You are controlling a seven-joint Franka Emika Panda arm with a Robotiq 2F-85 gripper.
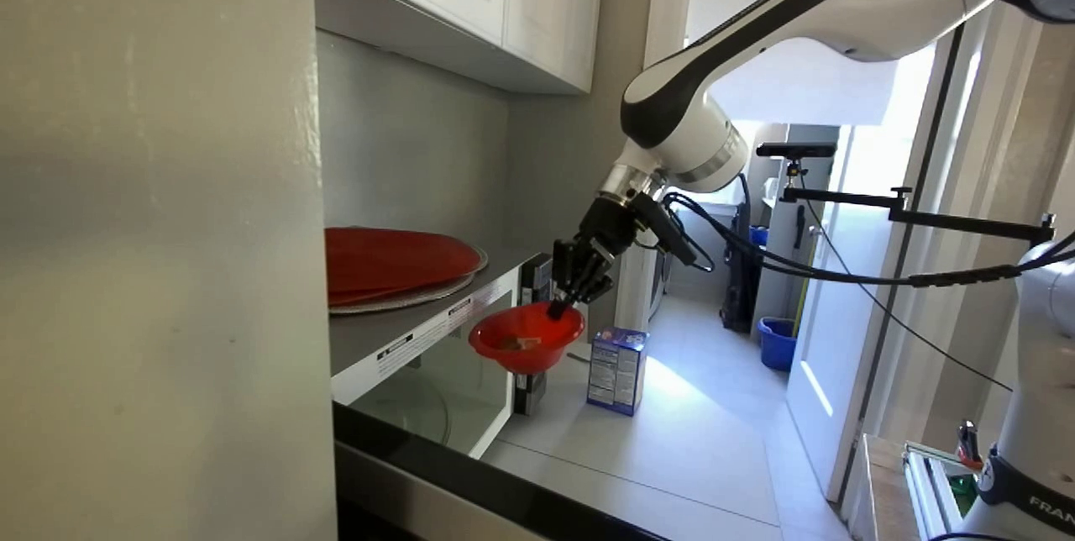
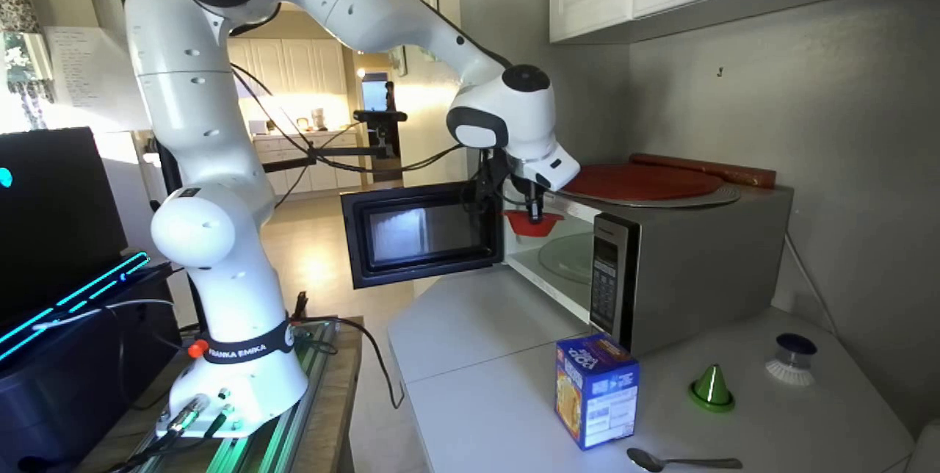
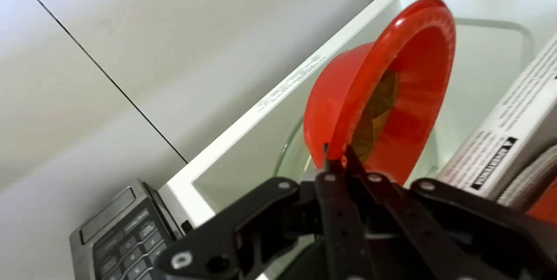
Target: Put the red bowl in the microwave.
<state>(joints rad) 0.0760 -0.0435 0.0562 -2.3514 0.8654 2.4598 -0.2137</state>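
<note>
You have the jaws pinched on the rim of the bowl (image 3: 362, 88), right of centre in the wrist view. Mid-frame in an exterior view, you see it held at the mouth of the microwave (image 2: 712, 260), its door (image 2: 422, 234) open to the left. A box (image 2: 596, 392) stands on the worktop (image 2: 470, 399), below right of centre.

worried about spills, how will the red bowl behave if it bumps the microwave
Held at one edge, the red bowl would likely pivot in the gripper. Its gloss suggests smooth plastic, perhaps slippery. The brownish contents look uncovered, so a tilt could shift them.
</note>
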